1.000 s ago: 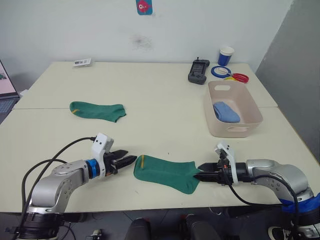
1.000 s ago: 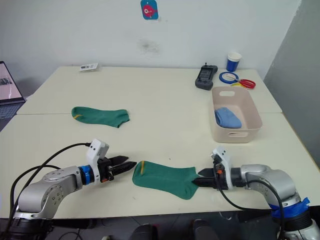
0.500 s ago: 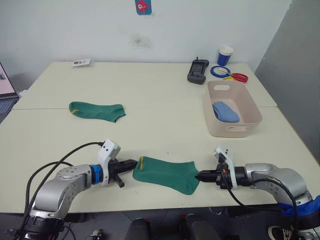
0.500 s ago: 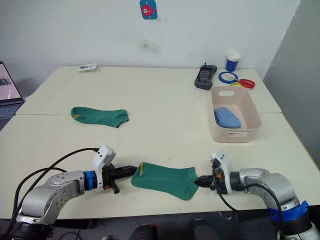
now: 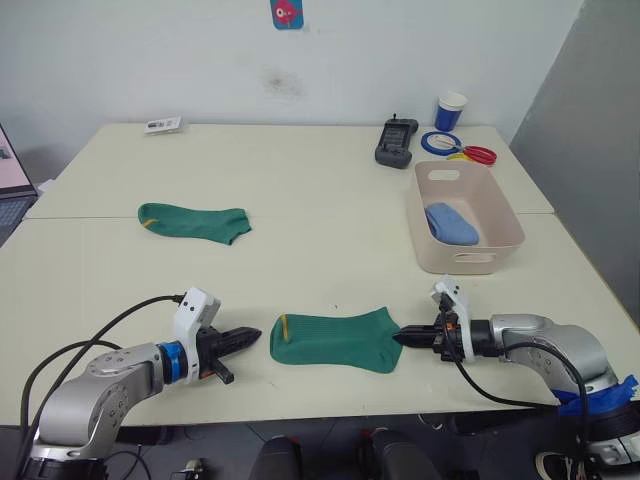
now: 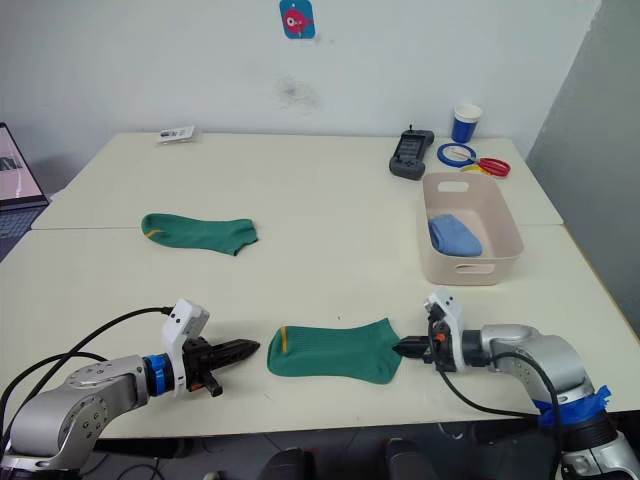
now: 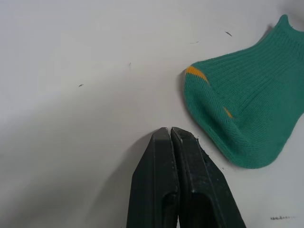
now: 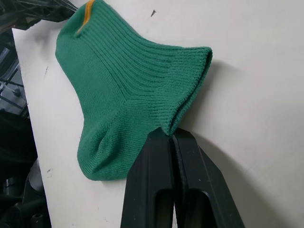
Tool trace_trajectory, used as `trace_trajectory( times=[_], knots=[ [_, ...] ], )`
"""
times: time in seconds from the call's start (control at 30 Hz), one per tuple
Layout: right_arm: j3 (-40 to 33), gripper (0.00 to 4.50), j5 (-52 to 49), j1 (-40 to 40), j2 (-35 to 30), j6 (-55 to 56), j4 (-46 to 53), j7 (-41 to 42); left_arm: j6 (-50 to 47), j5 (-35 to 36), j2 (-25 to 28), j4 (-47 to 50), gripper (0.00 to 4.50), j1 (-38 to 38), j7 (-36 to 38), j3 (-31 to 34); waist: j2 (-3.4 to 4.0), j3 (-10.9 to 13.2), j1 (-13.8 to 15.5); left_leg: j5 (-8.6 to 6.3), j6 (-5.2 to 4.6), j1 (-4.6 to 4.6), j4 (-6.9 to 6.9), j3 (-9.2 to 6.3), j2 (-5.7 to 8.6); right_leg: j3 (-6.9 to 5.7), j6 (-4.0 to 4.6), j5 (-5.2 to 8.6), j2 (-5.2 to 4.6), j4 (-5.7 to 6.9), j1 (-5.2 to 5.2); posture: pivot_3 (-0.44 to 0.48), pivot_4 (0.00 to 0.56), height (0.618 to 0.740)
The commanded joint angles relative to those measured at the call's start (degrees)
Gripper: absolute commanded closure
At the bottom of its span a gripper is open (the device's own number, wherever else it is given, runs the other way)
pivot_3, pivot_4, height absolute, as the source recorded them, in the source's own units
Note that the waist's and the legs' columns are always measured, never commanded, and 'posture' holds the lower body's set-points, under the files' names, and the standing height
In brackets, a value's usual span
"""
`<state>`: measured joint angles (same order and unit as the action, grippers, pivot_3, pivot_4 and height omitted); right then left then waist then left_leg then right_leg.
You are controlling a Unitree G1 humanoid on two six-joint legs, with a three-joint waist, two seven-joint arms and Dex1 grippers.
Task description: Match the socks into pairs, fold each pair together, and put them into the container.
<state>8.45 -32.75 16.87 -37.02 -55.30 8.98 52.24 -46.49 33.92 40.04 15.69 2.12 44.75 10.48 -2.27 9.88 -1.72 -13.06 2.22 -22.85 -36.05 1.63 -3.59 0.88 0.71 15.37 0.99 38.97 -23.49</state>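
While the near green sock (image 5: 335, 340) is lying flat at the near edge of the table (image 5: 300, 200), its long axis is running left to right, straight between the two grippers. Right gripper (image 5: 404, 338) is sitting at the sock's right end, fingers pressed together on the cuff corner, pinching the fabric as the right wrist view shows. Left gripper (image 5: 252, 338) is pointing at the sock's left, yellow-marked end, fingers together with nothing between them, just short of the fabric with a strip of bare table between. So the right arm is the one already on the sock; the left is needing a short reach right to meet the toe end.

Second green sock (image 5: 194, 220) is lying well apart, farther back on the left, also roughly left to right, nearer the left arm. Pink container (image 5: 500, 215) is sitting far right, nearer the right arm, with a folded light blue pair (image 5: 452, 224) inside.
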Motion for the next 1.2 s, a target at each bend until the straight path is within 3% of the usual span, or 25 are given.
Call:
trace_trajectory(
  times=[0.03, 0.17, 0.2, 0.33, 0.5, 0.53, 0.6, 0.67, 0.77, 0.9, 0.97, 1.2],
  knots=[
    [0.8, 4.5, 0.0, 0.5, -1.3, 0.6, 1.1, 2.1, -0.1, 0.5, -1.0, 1.6, 4.44, -1.1, -1.4, 0.0, 0.0, 0.0, 0.0, 0.0, 0.0, 0.0, 0.0, 0.0, 0.0, -0.01, 0.0, 0.0, 0.0, 0.0, 0.0, 0.0, 0.15, 0.74],
    [0.0, 4.5, 1.0, 0.3, -1.4, 2.3, 0.8, 1.4, 0.4, 1.2, -1.1, 3.0, 4.44, -0.7, -0.6, 0.6, 0.0, 0.0, 0.0, 0.0, 0.0, 0.0, 0.0, -0.01, -0.01, -0.01, 0.0, 0.0, 0.01, 0.0, 0.0, 0.0, 0.15, 0.74],
    [-0.3, 4.27, 1.2, 0.4, -1.5, 3.1, 0.6, 1.6, 1.2, 1.5, -0.8, 3.4, 4.48, -0.4, 0.4, 0.8, 0.0, 0.0, 0.0, 0.0, 0.0, 0.0, 0.0, -0.01, -0.01, 0.0, 0.0, 0.0, 0.01, 0.0, 0.0, 0.0, 0.15, 0.74],
    [-2.1, 3.16, 1.6, 1.0, -1.5, 4.2, -0.1, 0.8, 1.8, 2.7, 0.8, 4.6, 3.63, 0.3, 3.0, 1.8, 0.0, 0.0, 0.0, 0.0, 0.0, -0.01, 0.0, -0.01, -0.01, -0.01, 0.0, 0.0, 0.01, 0.0, 0.0, 0.0, 0.15, 0.74],
    [-3.4, 1.46, 2.6, 2.7, -2.3, 7.3, 1.1, 1.5, 5.1, 1.7, 0.8, 5.1, 2.05, -2.6, 3.3, 1.1, 0.0, 0.0, 0.0, 0.0, 0.0, 0.0, 0.0, 0.0, 0.0, -0.01, 0.0, 0.0, 0.01, 0.01, 0.0, 0.0, 0.15, 0.74],
    [-3.4, 1.41, 2.4, 3.1, -2.1, 8.4, 2.0, 2.2, 6.0, 1.6, 0.9, 5.4, 1.76, -3.2, 4.0, 0.4, 0.0, 0.0, 0.0, 0.0, 0.0, -0.01, 0.0, 0.0, 0.0, -0.01, 0.0, 0.0, 0.01, 0.0, 0.0, 0.0, 0.15, 0.74],
    [-1.0, 1.41, 5.2, 3.8, -1.8, 14.4, 3.8, 3.4, 9.2, -0.3, 1.3, 6.3, 1.84, -4.2, 5.8, -2.1, 0.0, 0.0, 0.0, 0.0, 0.0, -0.01, 0.0, 0.0, 0.01, -0.01, 0.0, 0.0, 0.01, 0.0, -0.01, 0.0, 0.15, 0.74],
    [2.8, 1.61, 9.6, 4.0, -0.7, 21.5, 4.2, 3.8, 12.7, -2.6, 1.8, 6.8, 2.28, -4.7, 7.8, -5.2, 0.0, 0.0, 0.0, 0.0, 0.0, -0.01, 0.0, 0.01, 0.0, 0.0, 0.0, 0.0, 0.02, 0.0, -0.01, 0.0, 0.15, 0.74],
    [9.3, 2.39, 16.1, 4.9, 3.5, 31.3, 2.7, 3.7, 16.9, -6.2, 1.5, 6.8, 3.22, -6.5, 10.2, -11.0, 0.0, 0.0, -0.1, 0.0, 0.0, 0.02, 0.01, 0.01, -0.02, 0.01, 0.0, 0.0, 0.06, 0.0, -0.01, 0.0, 0.15, 0.74],
    [13.3, 3.9, 19.9, 5.6, 7.7, 37.0, -1.4, 4.3, 22.1, -11.6, 1.2, 3.9, 4.5, -8.5, 12.1, -17.3, 0.01, 0.0, 0.0, 0.0, 0.0, 0.0, 0.01, -0.01, -0.02, -0.01, 0.0, 0.0, 0.08, 0.04, -0.02, 0.0, 0.15, 0.74],
    [15.5, 4.48, 21.9, 5.8, 8.5, 38.8, -4.2, 5.2, 23.8, -13.7, 0.5, 1.9, 4.5, -9.4, 12.2, -19.8, 0.01, 0.0, 0.1, 0.0, 0.01, -0.02, -0.02, 0.04, 0.01, 0.02, 0.0, 0.0, 0.07, 0.02, -0.01, 0.0, 0.15, 0.74],
    [15.9, 4.48, 25.3, 4.4, 6.3, 42.8, -8.4, 7.7, 27.1, -20.4, 0.0, -6.0, 4.5, -9.8, 11.9, -23.7, 0.02, 0.0, 0.1, 0.0, 0.0, 0.0, -0.02, 0.01, -0.02, -0.02, 0.0, -0.01, 0.07, 0.02, 0.0, 0.0, 0.15, 0.74]
  ],
)
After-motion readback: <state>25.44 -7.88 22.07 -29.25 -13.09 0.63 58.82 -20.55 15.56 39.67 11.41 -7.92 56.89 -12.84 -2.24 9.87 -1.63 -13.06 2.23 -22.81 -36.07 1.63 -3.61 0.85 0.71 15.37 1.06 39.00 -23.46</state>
